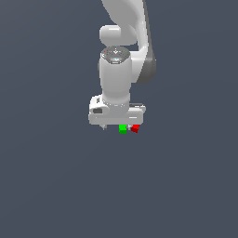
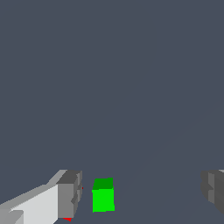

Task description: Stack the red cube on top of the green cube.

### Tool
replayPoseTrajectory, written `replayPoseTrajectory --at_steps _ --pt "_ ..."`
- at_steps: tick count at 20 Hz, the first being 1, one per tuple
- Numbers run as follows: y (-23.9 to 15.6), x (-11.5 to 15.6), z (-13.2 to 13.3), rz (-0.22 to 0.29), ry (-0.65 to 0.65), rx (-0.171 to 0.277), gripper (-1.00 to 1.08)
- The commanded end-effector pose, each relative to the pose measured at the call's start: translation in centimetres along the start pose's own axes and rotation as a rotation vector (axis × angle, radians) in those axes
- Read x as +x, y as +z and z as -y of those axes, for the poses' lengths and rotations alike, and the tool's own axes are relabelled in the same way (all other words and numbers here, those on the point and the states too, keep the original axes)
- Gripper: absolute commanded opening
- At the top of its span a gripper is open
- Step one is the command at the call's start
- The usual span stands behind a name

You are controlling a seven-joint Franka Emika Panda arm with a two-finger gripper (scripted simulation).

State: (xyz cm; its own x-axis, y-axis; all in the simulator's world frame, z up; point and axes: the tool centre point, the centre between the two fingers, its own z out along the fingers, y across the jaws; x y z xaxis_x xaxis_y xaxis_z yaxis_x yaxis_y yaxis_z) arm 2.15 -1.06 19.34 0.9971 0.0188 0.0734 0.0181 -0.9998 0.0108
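Surface (image 1: 46,186), plain dark grey-blue, fills both views. White Panda arm (image 1: 122,56) hangs over it, wrist pointing down, gripper (image 1: 118,124) low w/ jaws spread wide apart, nothing held. In wrist view one finger (image 2: 69,194) sits just beside green cube (image 2: 103,199); the other finger (image 2: 213,190) is well apart from it. Green cube lies on the surface betw. the open jaws, nearer that first finger. Red cube (image 1: 135,128) is just beside green cube (image 1: 122,128), toward exterior view's right; touching or not, can't tell. In wrist view only a red sliver (image 2: 67,218) peeks from under the near finger.
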Motion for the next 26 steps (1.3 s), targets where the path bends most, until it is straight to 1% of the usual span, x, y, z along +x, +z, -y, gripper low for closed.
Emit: replayPoseTrajectory --at_steps 1,7,12,18,26 --pt "0.0 0.0 0.0 0.0 0.0 0.0 1.0" --pt "0.5 -0.6 0.3 0.003 0.015 0.0 1.0" --pt "1.7 -2.1 1.2 0.011 0.052 -0.001 1.0" --pt "4.0 -5.1 3.1 0.026 0.125 -0.002 1.0" --pt "7.9 -9.6 6.9 0.052 0.248 -0.003 1.0"
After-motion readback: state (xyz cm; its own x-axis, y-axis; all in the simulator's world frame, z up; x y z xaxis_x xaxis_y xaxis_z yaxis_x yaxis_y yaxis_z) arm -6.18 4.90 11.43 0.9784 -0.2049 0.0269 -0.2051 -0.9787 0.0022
